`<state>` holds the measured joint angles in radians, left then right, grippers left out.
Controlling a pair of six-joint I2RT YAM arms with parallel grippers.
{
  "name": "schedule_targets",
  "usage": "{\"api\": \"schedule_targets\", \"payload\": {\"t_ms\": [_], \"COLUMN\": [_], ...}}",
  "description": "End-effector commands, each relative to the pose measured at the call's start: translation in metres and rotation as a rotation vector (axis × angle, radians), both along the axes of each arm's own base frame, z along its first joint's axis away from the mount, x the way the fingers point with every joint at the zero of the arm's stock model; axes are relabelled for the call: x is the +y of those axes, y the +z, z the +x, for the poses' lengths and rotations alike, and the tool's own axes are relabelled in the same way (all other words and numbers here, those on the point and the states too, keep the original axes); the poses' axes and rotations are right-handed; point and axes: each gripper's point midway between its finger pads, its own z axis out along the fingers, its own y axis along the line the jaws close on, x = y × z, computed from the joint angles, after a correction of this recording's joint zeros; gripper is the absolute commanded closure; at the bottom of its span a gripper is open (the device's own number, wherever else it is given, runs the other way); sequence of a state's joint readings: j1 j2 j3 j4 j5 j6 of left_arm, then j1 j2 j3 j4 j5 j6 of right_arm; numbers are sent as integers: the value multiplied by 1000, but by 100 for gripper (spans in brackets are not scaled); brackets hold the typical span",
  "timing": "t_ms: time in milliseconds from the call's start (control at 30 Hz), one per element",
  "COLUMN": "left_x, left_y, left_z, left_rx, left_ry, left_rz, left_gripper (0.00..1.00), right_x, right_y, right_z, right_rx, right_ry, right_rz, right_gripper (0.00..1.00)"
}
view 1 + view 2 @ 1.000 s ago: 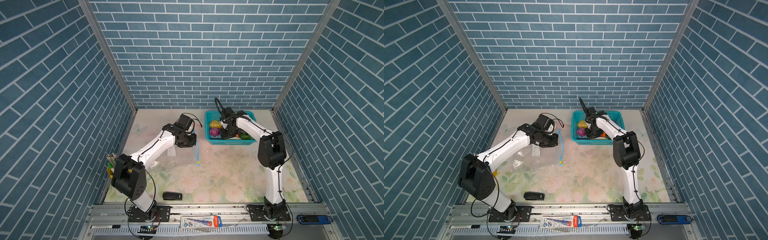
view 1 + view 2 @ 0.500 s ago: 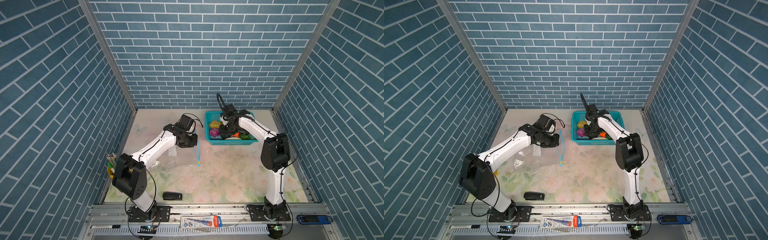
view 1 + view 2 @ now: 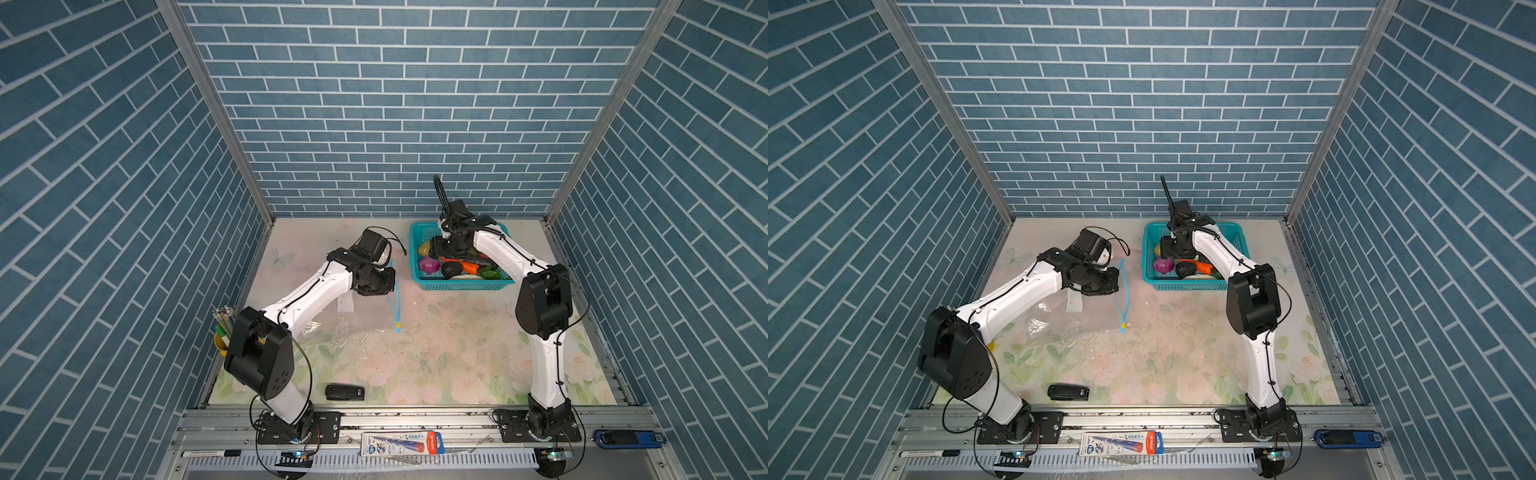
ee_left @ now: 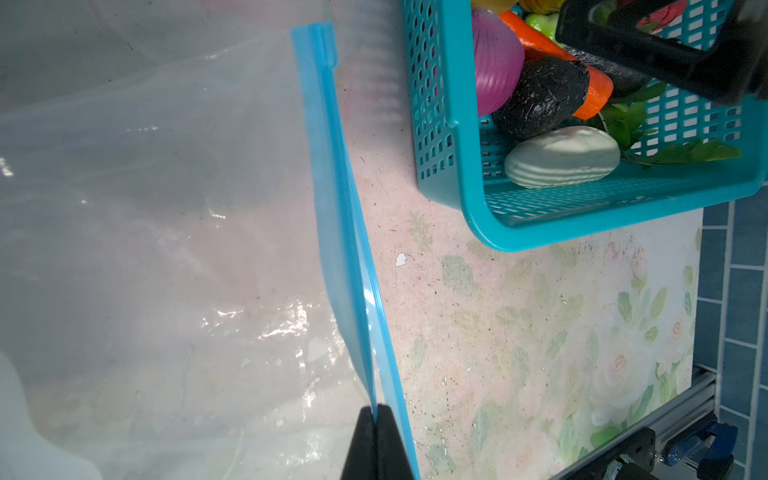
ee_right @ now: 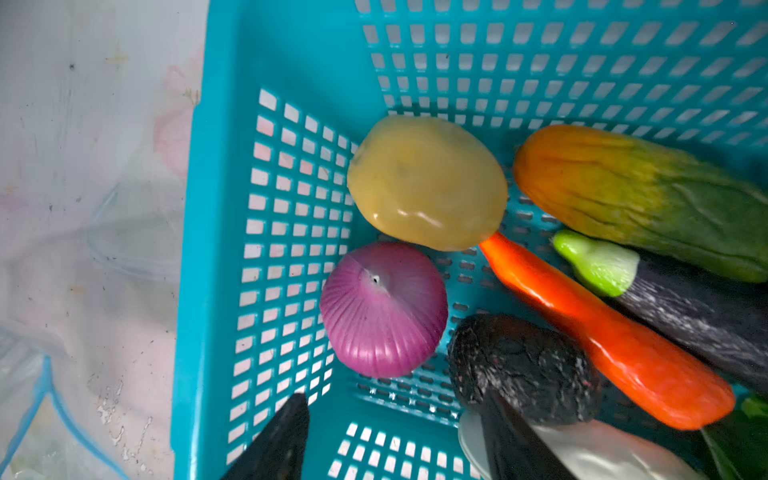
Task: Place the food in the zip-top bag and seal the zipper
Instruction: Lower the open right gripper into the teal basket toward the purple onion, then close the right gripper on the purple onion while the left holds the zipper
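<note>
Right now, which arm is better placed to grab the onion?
Right. The right fingers hang open over the basket near the onion; the left fingers are shut on the zipper, holding the bag.

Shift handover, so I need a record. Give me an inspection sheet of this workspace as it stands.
Surface: floral-print tabletop, speckled with dark marks.
Job's things: clear zip-top plastic bag lying flat, no food seen inside; glossy toy vegetables in the teal perforated plastic basket.
Clutter: small black device; yellow cup of pencils.
Grippers: left gripper, jaws shut on the light-blue zipper strip; right gripper, jaws open above the basket, holding nothing.
Cables: black cable loop above the right wrist; no snag seen.
Surroundings: blue brick-pattern walls; aluminium front rail.
</note>
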<state>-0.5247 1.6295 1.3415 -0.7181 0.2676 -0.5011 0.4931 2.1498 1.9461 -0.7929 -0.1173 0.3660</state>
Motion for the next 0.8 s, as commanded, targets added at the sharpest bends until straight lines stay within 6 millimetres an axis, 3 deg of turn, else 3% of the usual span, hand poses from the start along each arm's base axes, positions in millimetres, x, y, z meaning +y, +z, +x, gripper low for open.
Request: {"api": "schedule_targets", "payload": {"t_ms": [0, 33, 67, 167, 433, 767], "left_x": [-6, -5, -6, -6, -5, -4], "left_y": [5, 5, 5, 5, 6, 4], "left_z": [1, 1, 1, 1, 0, 1], "left_rx": [-13, -10, -11, -10, -12, -8], "left_ry": [-17, -16, -16, -17, -15, -14], "left_rz": [-8, -8, -9, -8, -7, -5], "left_gripper": [100, 100, 100, 100, 100, 100], "right_x": [12, 14, 17, 19, 26, 24], "right_y": [1, 4, -9, -15, -34, -58], "right_z": [1, 2, 2, 4, 6, 10], "right_rx": [0, -10, 11, 16, 35, 55], "right_ry": [34, 42, 51, 64, 93, 99], "right_rz": [2, 1, -13, -33, -76, -122], "right_gripper": [34, 34, 34, 33, 24, 15]}}
